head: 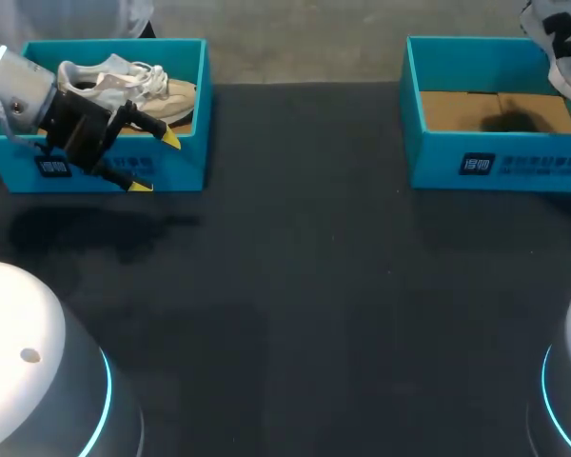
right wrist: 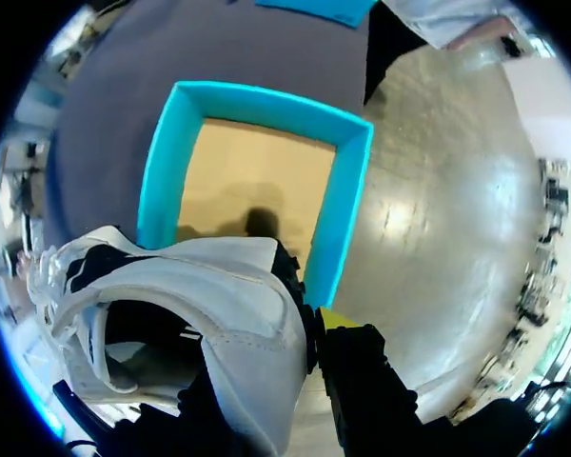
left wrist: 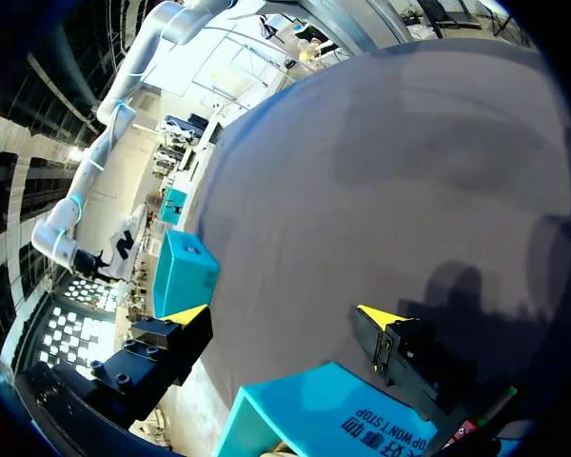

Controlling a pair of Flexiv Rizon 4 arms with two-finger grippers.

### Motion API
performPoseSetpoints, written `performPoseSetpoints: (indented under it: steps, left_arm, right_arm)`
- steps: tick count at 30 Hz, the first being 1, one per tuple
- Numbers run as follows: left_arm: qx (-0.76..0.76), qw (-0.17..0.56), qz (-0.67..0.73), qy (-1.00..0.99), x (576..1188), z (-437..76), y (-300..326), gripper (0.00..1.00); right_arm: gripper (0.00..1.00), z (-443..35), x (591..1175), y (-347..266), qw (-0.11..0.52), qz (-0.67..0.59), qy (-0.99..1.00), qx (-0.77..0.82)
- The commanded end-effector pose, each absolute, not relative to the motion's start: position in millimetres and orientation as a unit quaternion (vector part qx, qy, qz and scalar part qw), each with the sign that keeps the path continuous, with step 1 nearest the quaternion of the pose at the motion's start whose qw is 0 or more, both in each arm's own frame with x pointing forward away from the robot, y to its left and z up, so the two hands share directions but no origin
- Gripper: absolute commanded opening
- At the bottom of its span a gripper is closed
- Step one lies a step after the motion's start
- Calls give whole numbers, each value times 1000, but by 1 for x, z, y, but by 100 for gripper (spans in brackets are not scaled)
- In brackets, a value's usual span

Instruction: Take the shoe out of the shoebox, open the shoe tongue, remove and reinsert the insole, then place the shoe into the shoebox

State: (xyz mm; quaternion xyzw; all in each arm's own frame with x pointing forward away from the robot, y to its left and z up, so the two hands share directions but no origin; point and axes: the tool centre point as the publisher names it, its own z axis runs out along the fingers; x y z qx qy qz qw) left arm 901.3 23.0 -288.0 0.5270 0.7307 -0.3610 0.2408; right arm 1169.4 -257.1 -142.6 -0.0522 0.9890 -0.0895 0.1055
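At the far left corner of the dark matte tabletop: left teal cardboard shoebox, with the beige-and-white laced sneaker inside, toe toward the wall nearer the table's middle. Directly over that box's front wall: left gripper, yellow-tipped fingers spread wide and clamped on nothing, one tip just in front of the rim, the other outside the wall. From the left wrist: a corner of the box beneath and between the two fingers, dark tabletop ahead.

At the far right: right teal cardboard shoebox, brown floor exposed and shadowed at its centre. Above its far right corner: white-and-black sneaker, lifted clear of the walls and clamped at the heel collar by the right gripper. One yellow tip visible against the outside of the collar, the other finger hidden by the shoe. From the right wrist: box opening ahead of the sneaker.

In the way: for the left gripper, the front wall and the laces just behind it; for the held sneaker, the upright teal walls.

Open room: broad tabletop between the two boxes, well apart, running forward to the two white rounded arm bases at the near corners. Both boxes close to the table's far edge.
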Motion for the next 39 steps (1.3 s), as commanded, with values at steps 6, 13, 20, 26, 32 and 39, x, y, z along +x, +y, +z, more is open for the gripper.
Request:
performPoseSetpoints:
  steps: [6, 13, 20, 26, 32, 39]
  left_arm:
    - [527, 240, -359, 732, 900, -287, 23, 100]
    - [527, 240, -359, 732, 900, -287, 23, 100]
    - [527, 240, -359, 732, 900, -287, 23, 100]
    - [527, 240, -359, 732, 900, -287, 23, 100]
    - [527, 240, -359, 732, 900, -287, 23, 100]
    - [527, 240, -359, 732, 900, -287, 23, 100]
  right_arm:
    - [0, -146, 1174, -296, 55, -52, 969, 236]
    - [0, -149, 1154, -322, 56, -33, 921, 384]
    - [0, -152, 1134, -328, 52, -16, 849, 525]
    - [0, -158, 1118, -319, 51, -47, 789, 610]
    - [0, -169, 1095, -323, 36, -38, 727, 684]
    - [0, -179, 1072, -323, 27, -44, 674, 737]
